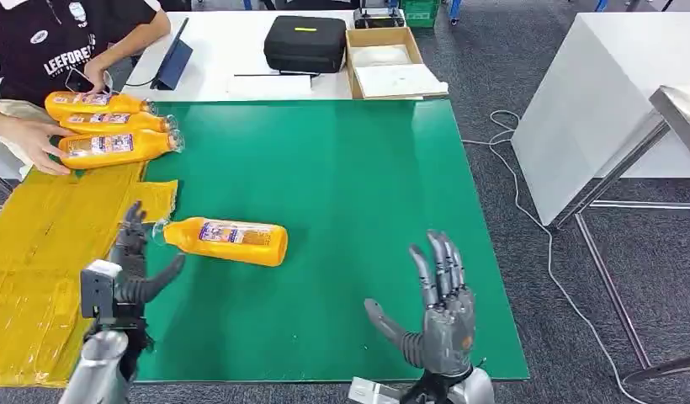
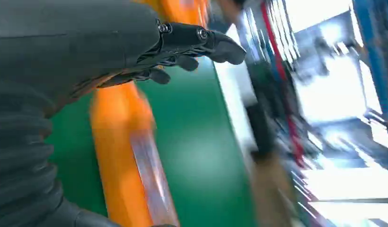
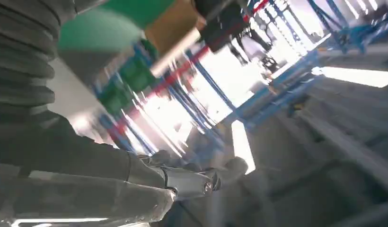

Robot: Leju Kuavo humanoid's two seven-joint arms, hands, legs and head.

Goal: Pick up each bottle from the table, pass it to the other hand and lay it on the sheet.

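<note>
**Q:** Bottle positions first, please. Where is the one that matters?

**A:** One orange bottle [image 1: 232, 240] lies on its side on the green mat [image 1: 342, 202], near the mat's left border, with its cap toward the yellow sheet [image 1: 39, 244] and its base toward the middle of the mat. The sheet lies along the left border of the mat, touching it. In the left wrist view the same bottle [image 2: 121, 156] is a blurred orange shape just beside the fingers.

**Q:** Does the left hand hold it?

**A:** No. The left hand [image 1: 131, 265] stands at the left border of the mat, just beside the cap end of the bottle. Its fingers are spread, the thumb points toward the bottle, and nothing is between them.

**Q:** And the right hand?

**A:** The right hand [image 1: 434, 307] is over the near right part of the mat, well apart from the bottle. Its fingers point upward and are separated, with the thumb out to the side. It carries nothing.

**Q:** What else is near the mat?

**A:** Three more orange bottles [image 1: 110, 126] lie side by side at the far left corner of the mat, partly on the sheet. A person's hand [image 1: 39, 143] rests on the nearest of them. Beyond the far border of the mat stand a black case [image 1: 306, 42] and an open cardboard box [image 1: 392, 63].
</note>
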